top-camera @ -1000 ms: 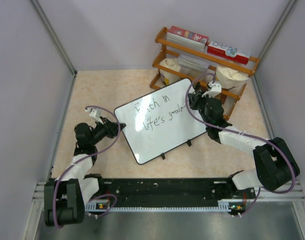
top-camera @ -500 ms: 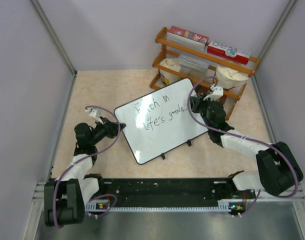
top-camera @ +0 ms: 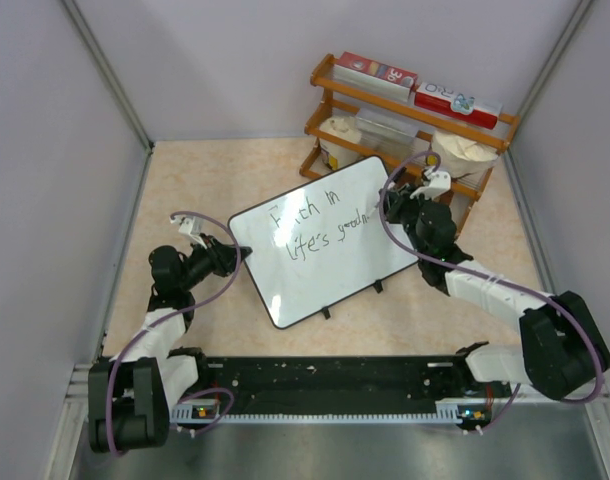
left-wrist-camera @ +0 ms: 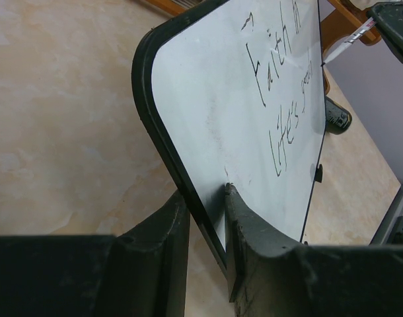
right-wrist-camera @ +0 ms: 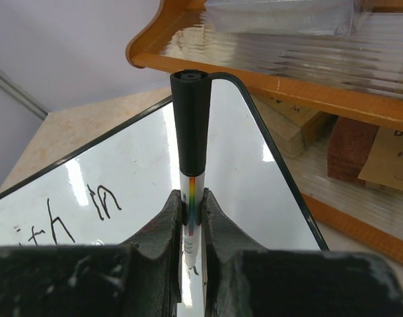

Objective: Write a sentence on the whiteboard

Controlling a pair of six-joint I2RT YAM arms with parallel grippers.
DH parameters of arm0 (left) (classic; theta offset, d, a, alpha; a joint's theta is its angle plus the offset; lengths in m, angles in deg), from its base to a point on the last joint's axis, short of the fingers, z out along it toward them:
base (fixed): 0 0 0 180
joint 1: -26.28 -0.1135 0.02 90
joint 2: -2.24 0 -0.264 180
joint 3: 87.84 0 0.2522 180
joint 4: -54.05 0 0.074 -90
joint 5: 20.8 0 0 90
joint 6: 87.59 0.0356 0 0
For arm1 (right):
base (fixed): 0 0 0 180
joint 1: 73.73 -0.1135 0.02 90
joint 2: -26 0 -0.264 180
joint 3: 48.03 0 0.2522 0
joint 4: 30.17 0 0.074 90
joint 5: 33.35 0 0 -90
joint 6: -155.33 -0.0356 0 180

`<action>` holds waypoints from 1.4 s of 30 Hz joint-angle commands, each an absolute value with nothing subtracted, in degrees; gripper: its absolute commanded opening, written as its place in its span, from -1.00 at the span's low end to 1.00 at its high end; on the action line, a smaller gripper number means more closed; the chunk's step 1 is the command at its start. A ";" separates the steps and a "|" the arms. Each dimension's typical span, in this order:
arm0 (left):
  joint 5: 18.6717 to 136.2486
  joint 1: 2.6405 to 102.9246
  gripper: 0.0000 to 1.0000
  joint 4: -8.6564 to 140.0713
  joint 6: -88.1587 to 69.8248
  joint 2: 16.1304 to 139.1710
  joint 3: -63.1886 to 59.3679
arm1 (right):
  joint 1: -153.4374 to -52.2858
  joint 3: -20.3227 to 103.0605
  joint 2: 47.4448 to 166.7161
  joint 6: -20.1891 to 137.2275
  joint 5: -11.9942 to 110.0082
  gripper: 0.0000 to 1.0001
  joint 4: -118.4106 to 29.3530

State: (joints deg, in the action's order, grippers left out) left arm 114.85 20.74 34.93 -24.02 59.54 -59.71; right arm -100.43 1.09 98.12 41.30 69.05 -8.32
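Observation:
The whiteboard [top-camera: 320,240] lies tilted in the middle of the table, white with a thin black rim [left-wrist-camera: 155,125]. The sentence [top-camera: 318,226] runs in two black handwritten lines, also seen as the sentence [left-wrist-camera: 281,86] in the left wrist view. My left gripper [top-camera: 235,255] is shut on the board's left edge, one finger on each face [left-wrist-camera: 205,205]. My right gripper [top-camera: 393,207] is shut on a black-capped white marker [right-wrist-camera: 191,165], whose tip touches the whiteboard [right-wrist-camera: 254,178] near the end of the second line.
A wooden rack [top-camera: 405,125] stands behind the board at the back right, holding boxes, a white cup [top-camera: 340,140] and a white bag [top-camera: 463,155]. Its shelves [right-wrist-camera: 307,92] are close beyond the marker. Grey walls enclose the table.
My right arm has shifted slightly rightward along the second line with the marker. The left gripper and the board have stayed put.

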 commanded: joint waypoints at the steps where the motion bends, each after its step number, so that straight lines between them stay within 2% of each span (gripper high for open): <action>1: 113.06 21.01 -1.00 35.91 -19.47 60.43 -59.49 | -99.49 5.02 100.79 41.78 68.95 -1.00 -6.67; 26: 113.06 20.92 -1.00 36.08 -19.47 60.43 -59.49 | -98.52 5.28 103.61 42.48 72.55 -1.00 -5.61; 42: 113.06 20.92 -1.00 36.08 -19.47 60.52 -59.40 | -98.26 8.36 105.89 41.95 68.95 -1.00 -6.40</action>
State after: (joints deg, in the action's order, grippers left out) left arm 114.85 20.76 34.93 -24.05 59.54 -59.71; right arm -99.03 6.25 105.18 41.72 70.28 -7.20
